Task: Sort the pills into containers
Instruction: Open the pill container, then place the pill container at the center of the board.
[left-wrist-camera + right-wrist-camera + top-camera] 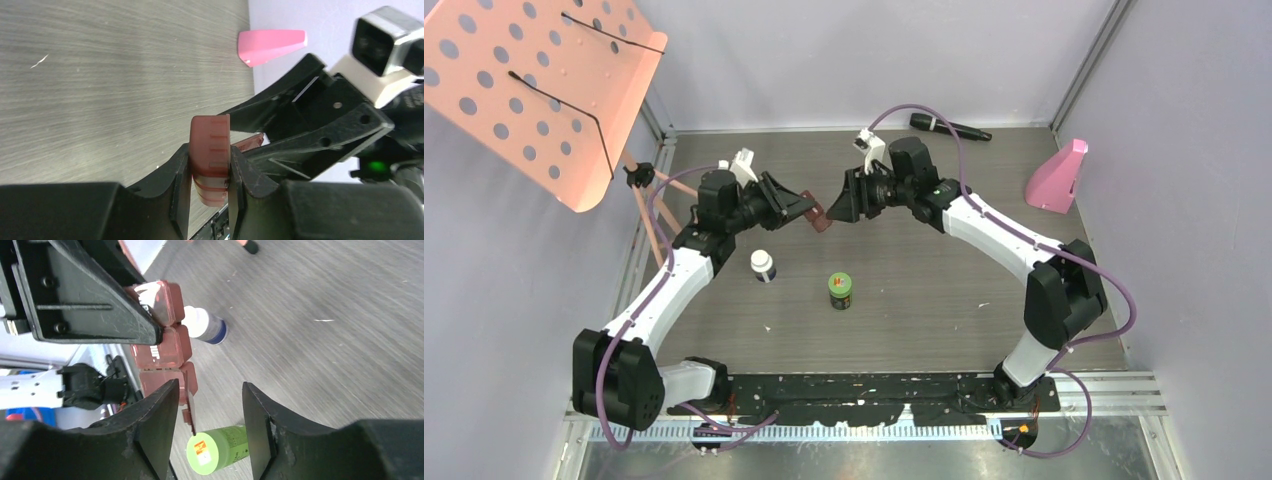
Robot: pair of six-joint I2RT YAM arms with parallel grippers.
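Note:
My left gripper (809, 210) is shut on the small brown case (821, 219) and holds it above the table; its jaws clamp the case (211, 150) in the left wrist view. My right gripper (839, 205) is open, its fingers (155, 425) right beside the case (162, 347), one compartment lid hanging open between them. The white bottle stands on the table, also in the right wrist view (205, 326). The green-lidded bottle (840, 290) stands to its right (217, 449). No pills show.
A black microphone (950, 127) lies at the back. A pink wedge (1058, 177) stands at the right wall, also in the left wrist view (272, 45). A perforated orange stand (534, 80) leans over the back left.

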